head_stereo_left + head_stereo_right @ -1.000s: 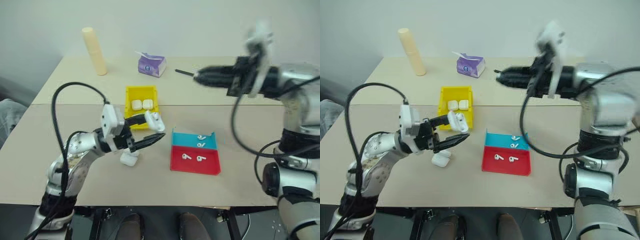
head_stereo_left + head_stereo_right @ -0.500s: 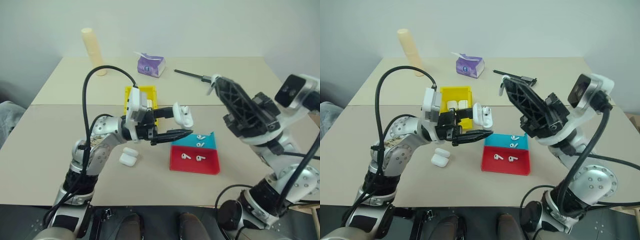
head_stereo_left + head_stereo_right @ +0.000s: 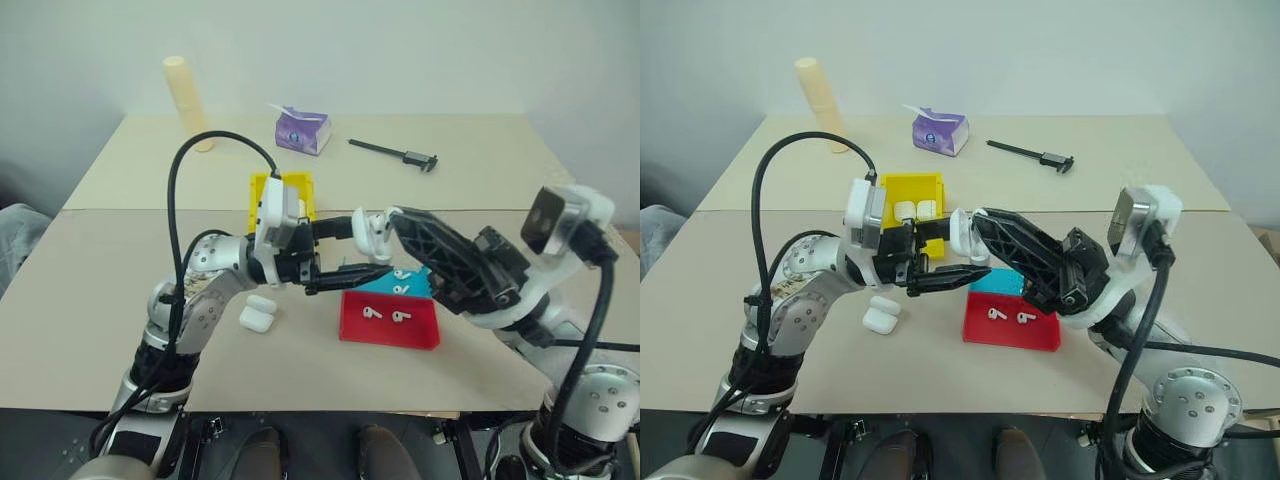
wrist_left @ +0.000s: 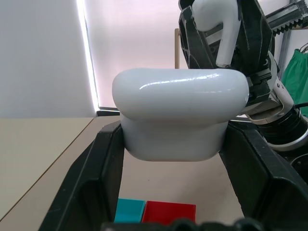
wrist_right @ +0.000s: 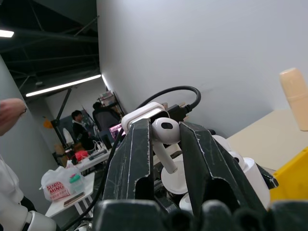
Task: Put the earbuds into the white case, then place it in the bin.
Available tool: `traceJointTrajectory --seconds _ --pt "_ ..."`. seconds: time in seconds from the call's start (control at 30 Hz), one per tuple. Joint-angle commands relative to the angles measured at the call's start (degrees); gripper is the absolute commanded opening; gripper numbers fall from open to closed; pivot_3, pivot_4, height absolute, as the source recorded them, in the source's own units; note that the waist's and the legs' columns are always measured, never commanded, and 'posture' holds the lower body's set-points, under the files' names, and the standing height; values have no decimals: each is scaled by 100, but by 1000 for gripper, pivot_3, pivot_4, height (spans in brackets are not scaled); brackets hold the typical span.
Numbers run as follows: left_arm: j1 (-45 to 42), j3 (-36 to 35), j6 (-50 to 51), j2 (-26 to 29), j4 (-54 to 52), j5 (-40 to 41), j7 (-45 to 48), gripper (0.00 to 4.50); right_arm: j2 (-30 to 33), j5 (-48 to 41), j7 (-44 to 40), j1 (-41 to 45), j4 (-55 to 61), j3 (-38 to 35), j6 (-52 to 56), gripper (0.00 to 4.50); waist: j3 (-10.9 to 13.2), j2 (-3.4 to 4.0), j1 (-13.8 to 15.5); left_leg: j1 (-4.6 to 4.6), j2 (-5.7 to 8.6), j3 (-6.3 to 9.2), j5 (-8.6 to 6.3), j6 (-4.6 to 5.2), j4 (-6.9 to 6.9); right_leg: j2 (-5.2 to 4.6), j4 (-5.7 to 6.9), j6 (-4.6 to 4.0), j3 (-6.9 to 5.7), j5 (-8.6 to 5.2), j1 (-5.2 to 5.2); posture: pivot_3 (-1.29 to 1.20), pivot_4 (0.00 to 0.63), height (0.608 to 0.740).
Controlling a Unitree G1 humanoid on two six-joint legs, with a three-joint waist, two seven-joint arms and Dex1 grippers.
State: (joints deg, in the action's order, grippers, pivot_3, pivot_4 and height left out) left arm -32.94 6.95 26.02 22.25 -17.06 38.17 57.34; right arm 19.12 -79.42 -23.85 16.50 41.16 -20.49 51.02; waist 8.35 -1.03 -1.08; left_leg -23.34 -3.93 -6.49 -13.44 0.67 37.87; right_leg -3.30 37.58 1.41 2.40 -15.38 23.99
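The loading step is in hand — the right gripper [image 5: 163,144] pinches one of the earbuds [image 5: 166,132] stem-down just above the white case [image 4: 180,113], which the left gripper [image 4: 178,144] clamps, lid open. Next comes a fine, aligned push into the socket. Beyond, the bin [image 3: 262,188] sits on the table [image 3: 480,160] — it already holds cases.

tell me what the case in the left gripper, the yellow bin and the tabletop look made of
White case: glossy hard plastic, going by its sharp highlights. Bin: bright yellow moulded plastic with thin walls. Table: matte beige, probably laminate board; a seam crosses it.
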Motion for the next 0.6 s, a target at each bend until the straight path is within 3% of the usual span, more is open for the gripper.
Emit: traceJointTrajectory --seconds 0.03,0.6 --pt "35 -66 -165 -49 -240 -15 -59 2770 240 331 -223 -72 171 233 -428 754 0 0 8 1 0 0 0 0 0 0 0 0 0 0 0 0 150 740" --pt "102 -46 -266 -118 -270 -127 -156 2770 811 680 -289 -410 -18 713 -1006 754 1 -2 21 0 0 2 0 1 0 0 -3 1 -1 0 -2 0 150 740"
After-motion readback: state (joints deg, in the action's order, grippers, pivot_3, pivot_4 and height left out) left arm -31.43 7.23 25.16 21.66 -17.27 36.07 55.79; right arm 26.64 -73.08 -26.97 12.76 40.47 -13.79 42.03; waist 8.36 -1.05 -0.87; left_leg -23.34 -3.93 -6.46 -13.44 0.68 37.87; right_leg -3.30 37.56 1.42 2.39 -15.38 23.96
